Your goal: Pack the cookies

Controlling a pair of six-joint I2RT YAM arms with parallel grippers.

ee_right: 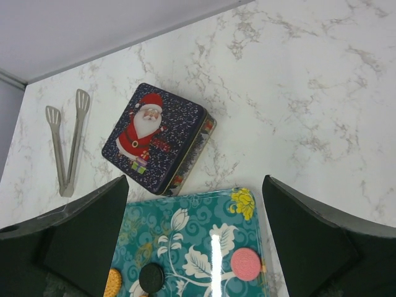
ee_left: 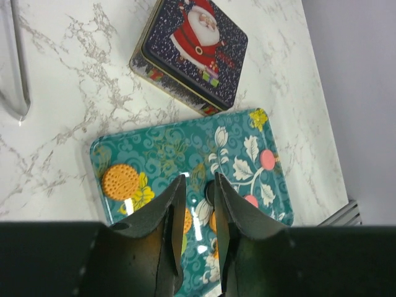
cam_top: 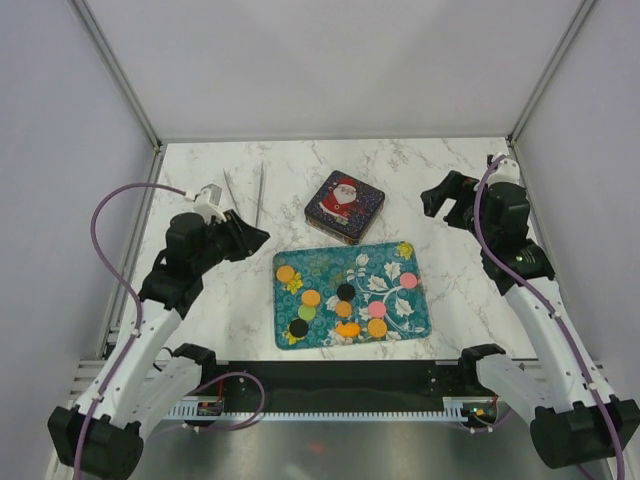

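Left gripper point(ee_left: 198, 185), jaws barely parted and empty, hovers just off the tray point(cam_top: 330, 262) where the cookies point(cam_top: 311, 297) lie loose, while the right gripper point(ee_right: 195, 179) gapes wide (likely readied for the shut tin point(cam_top: 345, 205)).

text: none legible | tin lid point(ee_right: 154, 139): red lettering beside Santa, too small to read

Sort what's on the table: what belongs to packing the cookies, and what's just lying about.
For the job: cookies; the tray they lie on; the closed Santa tin, likely the box to fill.
Lying about: tongs, untouched, left of the tin; possibly a tool for later.
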